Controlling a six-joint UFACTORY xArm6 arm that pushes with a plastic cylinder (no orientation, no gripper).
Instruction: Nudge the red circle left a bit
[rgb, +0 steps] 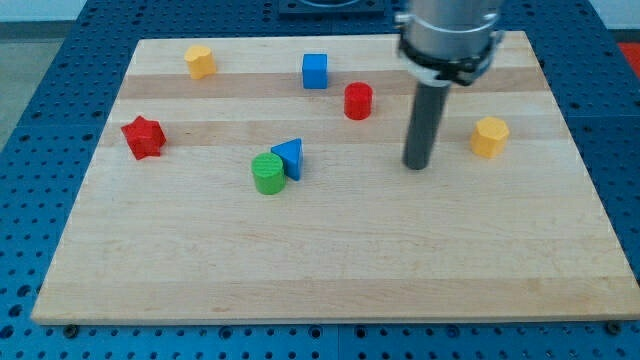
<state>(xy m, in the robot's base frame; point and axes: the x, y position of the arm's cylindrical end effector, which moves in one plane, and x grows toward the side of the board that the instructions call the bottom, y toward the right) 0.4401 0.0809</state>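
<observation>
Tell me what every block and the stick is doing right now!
Red cylinder (the circle): upright, alone, untouched.
My tip, the dark rod's end: on the board, to the view's right of and below the red cylinder, apart from it.
Blue cube: flat, alone.
Red star block: flat, alone.
Green cylinder: upright, against the blue triangular block.
Yellow block near the view's top left: alone.
Yellow block at the view's right: alone.
Wooden board: level.
</observation>
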